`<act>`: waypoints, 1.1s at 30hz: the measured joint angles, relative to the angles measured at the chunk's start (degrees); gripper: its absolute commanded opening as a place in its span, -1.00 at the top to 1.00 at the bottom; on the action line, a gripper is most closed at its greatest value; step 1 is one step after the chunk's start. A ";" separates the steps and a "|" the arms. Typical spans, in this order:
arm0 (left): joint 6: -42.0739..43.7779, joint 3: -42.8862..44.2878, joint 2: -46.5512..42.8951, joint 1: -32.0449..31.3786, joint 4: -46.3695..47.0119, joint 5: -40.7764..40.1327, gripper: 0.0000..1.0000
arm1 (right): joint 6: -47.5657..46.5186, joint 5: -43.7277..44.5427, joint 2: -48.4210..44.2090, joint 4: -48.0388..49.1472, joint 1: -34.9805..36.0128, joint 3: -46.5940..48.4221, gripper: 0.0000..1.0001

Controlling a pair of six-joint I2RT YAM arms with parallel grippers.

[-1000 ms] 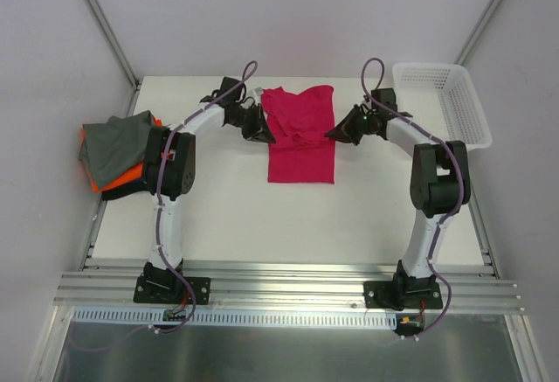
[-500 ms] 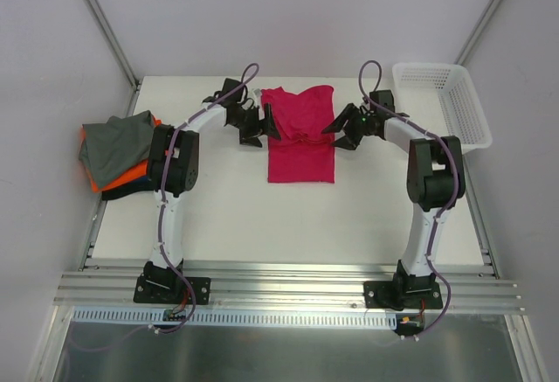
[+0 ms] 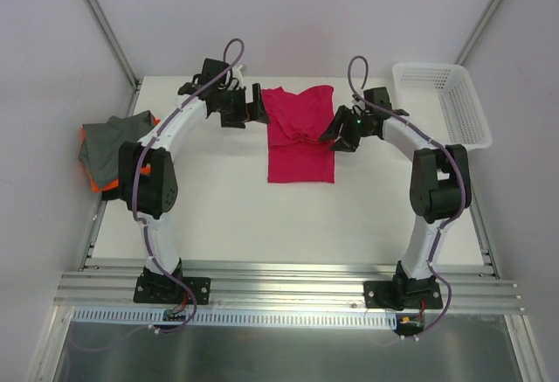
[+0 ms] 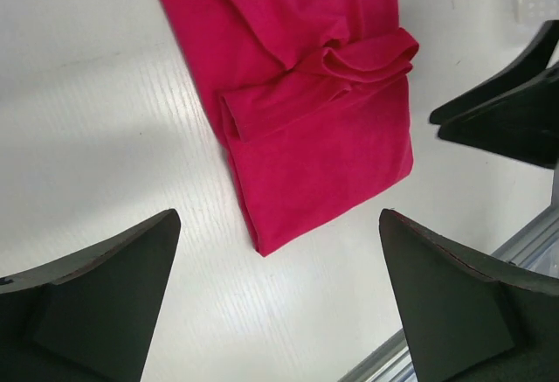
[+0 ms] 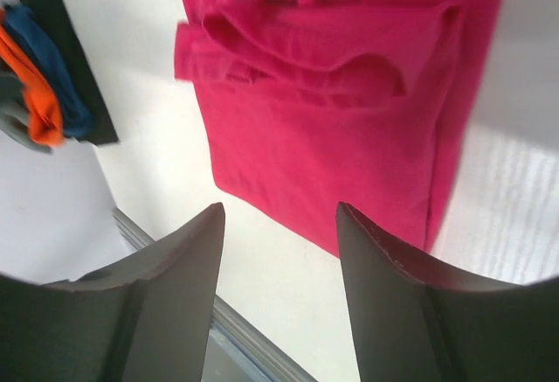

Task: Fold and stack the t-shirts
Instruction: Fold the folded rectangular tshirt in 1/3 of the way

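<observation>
A magenta-pink t-shirt (image 3: pixel 300 137) lies folded into a long narrow strip at the back middle of the white table (image 3: pixel 288 216), its sleeves tucked across the middle. It also fills the top of the left wrist view (image 4: pixel 306 93) and the right wrist view (image 5: pixel 341 111). My left gripper (image 3: pixel 247 109) hangs open just left of the shirt's upper edge, holding nothing. My right gripper (image 3: pixel 339 133) is open at the shirt's right edge, with nothing between its fingers. A pile of folded t-shirts (image 3: pixel 113 148), grey over orange and dark navy, sits at the table's left edge and shows in the right wrist view (image 5: pixel 48 93).
A white plastic mesh basket (image 3: pixel 441 102) stands at the back right corner. Metal rails (image 3: pixel 288 286) run along the near edge, where both arm bases are bolted. Grey walls close in the back and sides.
Both grippers were shut on the pink shirt's sides a second ago; they have let go and opened. The left arm has swung up and away to the left; the right gripper stays beside the shirt.
</observation>
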 measured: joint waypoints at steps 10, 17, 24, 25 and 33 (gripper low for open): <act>2.97 -0.15 -5.11 1.55 -1.51 -3.30 -0.98 | -4.15 -0.02 4.92 -1.95 7.76 2.89 -0.12; 3.43 -1.29 -5.11 4.52 -3.19 -3.72 -0.98 | -2.80 -0.48 13.00 -1.49 7.13 8.59 -0.08; 4.44 -2.60 -5.09 4.96 -3.58 -4.61 -0.99 | -1.05 -0.55 17.64 -0.26 6.01 14.43 -0.07; 4.57 -2.82 -5.09 4.96 -3.61 -4.72 -0.99 | -0.87 -0.55 18.01 -0.22 5.84 15.61 -0.07; 5.35 -6.84 -5.11 4.96 -3.69 -4.98 -0.98 | -0.07 1.01 22.45 2.62 3.65 30.01 -0.08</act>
